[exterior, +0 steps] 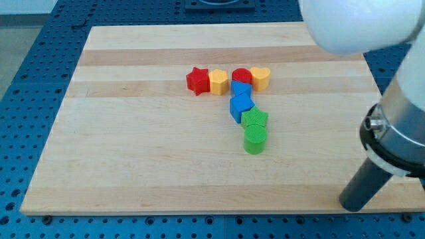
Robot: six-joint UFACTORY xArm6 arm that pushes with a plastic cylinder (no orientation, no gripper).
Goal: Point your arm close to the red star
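Note:
The red star (196,80) lies on the wooden board (133,146) a little above its middle. A yellow block (218,81) touches its right side. My tip (352,203) is the lower end of the dark rod at the view's bottom right, far to the right of and below the red star, near the board's bottom edge. It touches no block.
A red round block (242,75) and a yellow heart (260,78) sit right of the yellow block. Two blue blocks (241,99), a green star (255,119) and a green cylinder (255,140) run downward from them. The arm's white body (358,23) fills the top right.

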